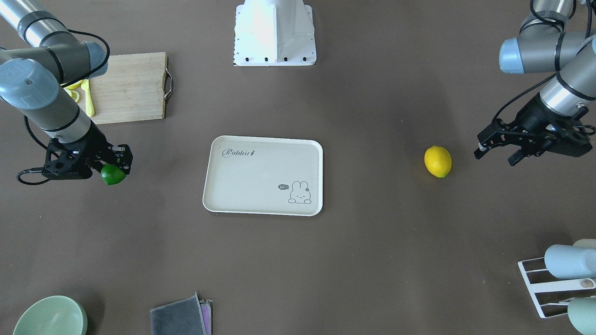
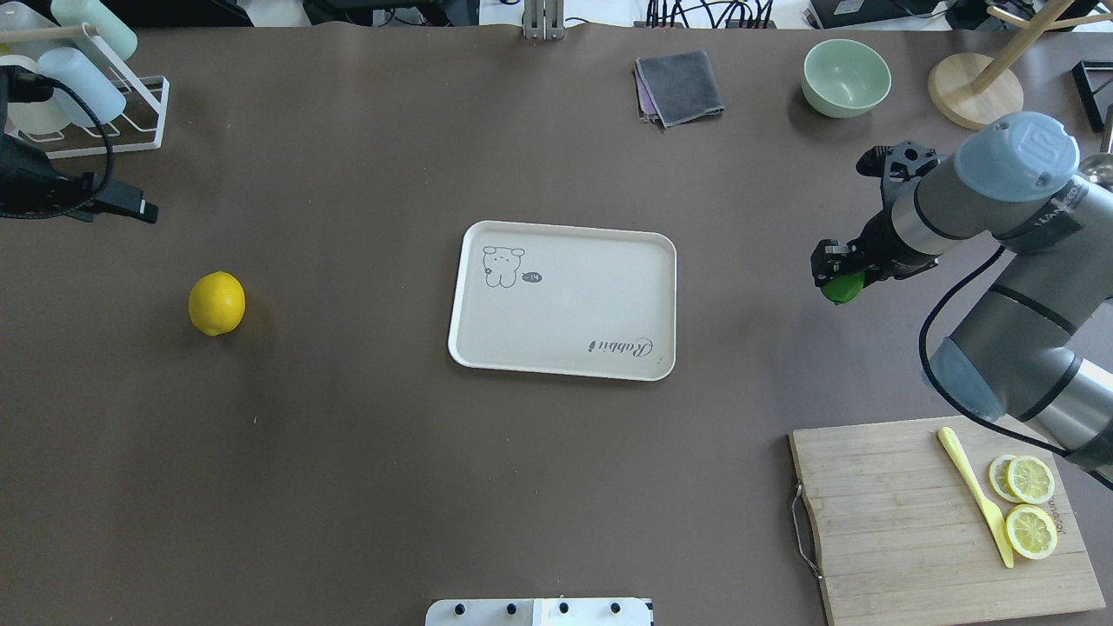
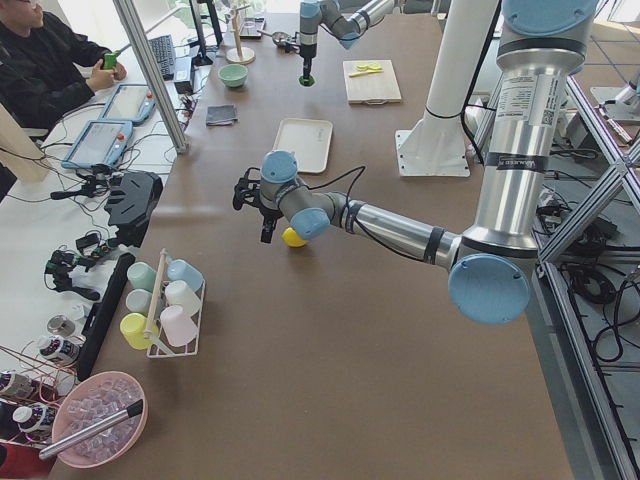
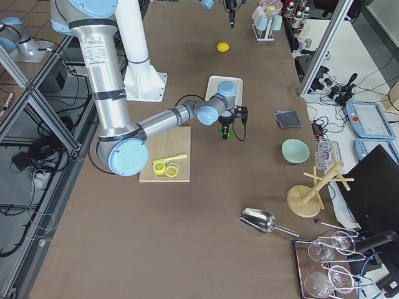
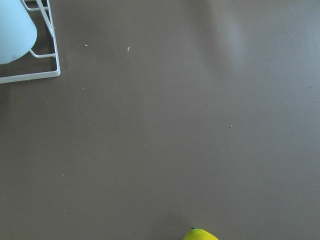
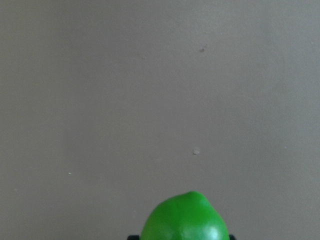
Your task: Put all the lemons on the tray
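The cream-white tray lies at the table's middle with nothing on it. The yellow lemon rests on the table on my left side, well away from the tray. My left gripper hovers open and empty just beside it; the lemon's tip shows at the bottom edge of the left wrist view. My right gripper is shut on the green lemon and holds it above bare table on the tray's other side.
A wooden cutting board with lemon slices and a yellow knife sits near my right arm. A green bowl, a grey cloth and a cup rack stand along the far edge.
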Controlling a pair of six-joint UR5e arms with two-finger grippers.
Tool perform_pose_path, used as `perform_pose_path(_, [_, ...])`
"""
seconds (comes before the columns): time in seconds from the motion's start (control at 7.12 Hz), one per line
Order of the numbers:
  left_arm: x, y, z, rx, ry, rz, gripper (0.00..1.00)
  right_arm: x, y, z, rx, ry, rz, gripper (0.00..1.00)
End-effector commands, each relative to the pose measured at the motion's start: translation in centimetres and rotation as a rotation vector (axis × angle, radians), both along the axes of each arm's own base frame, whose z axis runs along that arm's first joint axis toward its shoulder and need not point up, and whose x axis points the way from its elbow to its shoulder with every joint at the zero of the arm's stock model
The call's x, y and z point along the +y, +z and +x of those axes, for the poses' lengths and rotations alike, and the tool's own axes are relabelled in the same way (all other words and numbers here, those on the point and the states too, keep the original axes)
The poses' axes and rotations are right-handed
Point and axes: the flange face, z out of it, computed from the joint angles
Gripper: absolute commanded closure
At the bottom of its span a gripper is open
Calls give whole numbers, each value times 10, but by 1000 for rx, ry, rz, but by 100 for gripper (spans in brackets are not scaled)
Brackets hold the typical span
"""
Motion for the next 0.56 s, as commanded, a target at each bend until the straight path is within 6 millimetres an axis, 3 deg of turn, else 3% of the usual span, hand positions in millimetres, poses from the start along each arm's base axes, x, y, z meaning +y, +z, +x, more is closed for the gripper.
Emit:
perform_pose_path(0.0, [12,0,58,-65,-37,-3,2,-12,-30,30,-80,11,-3,100])
perform_pose_path(0.42, [27,7,84,-85,-28,-22,2,-27,-84,23,-138,35,38,100])
